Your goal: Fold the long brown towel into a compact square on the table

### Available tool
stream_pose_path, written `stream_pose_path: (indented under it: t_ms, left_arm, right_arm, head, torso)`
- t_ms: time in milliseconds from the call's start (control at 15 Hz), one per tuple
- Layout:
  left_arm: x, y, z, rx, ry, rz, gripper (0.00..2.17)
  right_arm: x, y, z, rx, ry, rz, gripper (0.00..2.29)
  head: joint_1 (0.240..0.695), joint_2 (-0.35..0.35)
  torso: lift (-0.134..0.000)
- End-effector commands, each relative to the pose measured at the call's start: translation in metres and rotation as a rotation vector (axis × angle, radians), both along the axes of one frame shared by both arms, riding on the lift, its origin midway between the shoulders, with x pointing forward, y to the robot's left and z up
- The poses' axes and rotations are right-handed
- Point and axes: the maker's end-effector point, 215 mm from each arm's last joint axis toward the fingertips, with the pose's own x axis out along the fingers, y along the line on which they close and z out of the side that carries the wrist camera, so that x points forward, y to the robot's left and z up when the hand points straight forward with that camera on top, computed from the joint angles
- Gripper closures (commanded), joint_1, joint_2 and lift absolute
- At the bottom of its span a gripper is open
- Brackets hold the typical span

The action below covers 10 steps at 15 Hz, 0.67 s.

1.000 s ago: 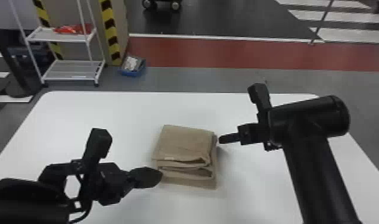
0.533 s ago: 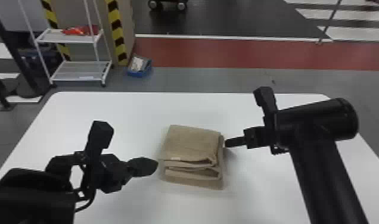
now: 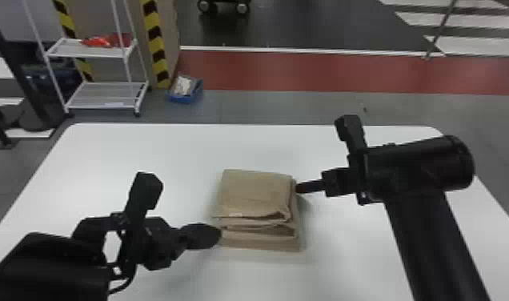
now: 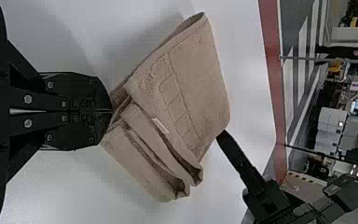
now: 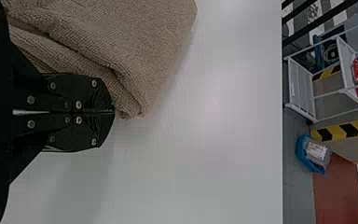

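Brown towel (image 3: 254,194), just one, is lying folded between your left gripper (image 3: 217,235) and right gripper (image 3: 299,187), both clenched.

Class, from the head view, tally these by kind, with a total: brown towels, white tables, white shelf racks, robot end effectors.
Brown towel: 1
White table: 1
White shelf rack: 1
Left end effector and right end effector: 2
Total: 5

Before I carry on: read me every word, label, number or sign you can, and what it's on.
No text can be read.
Small white tag on the brown towel: too small to read.
White label on the packet in the blue bin: too small to read.
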Motion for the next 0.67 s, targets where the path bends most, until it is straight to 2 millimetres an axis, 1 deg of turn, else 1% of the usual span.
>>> stream_pose_path:
  t_ms: [0,200,400,533,600]
  left_arm:
    - [-0.005,-0.002,0.000,-0.006,0.002,-0.005,1.79]
    - [-0.011,-0.010,0.004,-0.021,0.001,-0.025,1.79]
    - [-0.013,-0.012,0.002,-0.021,0.004,-0.028,1.79]
    - [-0.014,-0.012,0.002,-0.022,0.003,-0.026,1.79]
    - [-0.011,-0.006,0.003,-0.018,0.001,-0.007,1.75]
  right_arm:
    - [0.003,0.004,0.002,0.011,-0.017,0.010,2.01]
    - [0.007,0.005,0.002,0.007,-0.035,0.021,2.01]
    - [0.007,0.004,0.002,0.008,-0.032,0.017,2.01]
    - [0.001,0.002,-0.001,0.014,-0.020,0.013,2.01]
    - [-0.006,0.002,-0.001,0.014,-0.012,0.013,1.99]
  head:
    - [0.695,-0.049]
    - [0.695,-0.049]
    - [0.695,-0.055]
    - [0.695,-0.059]
    - [0.695,-0.059]
  torso:
    - [-0.123]
    - [-0.123]
    - [-0.123]
    - [-0.123]
    - [-0.123]
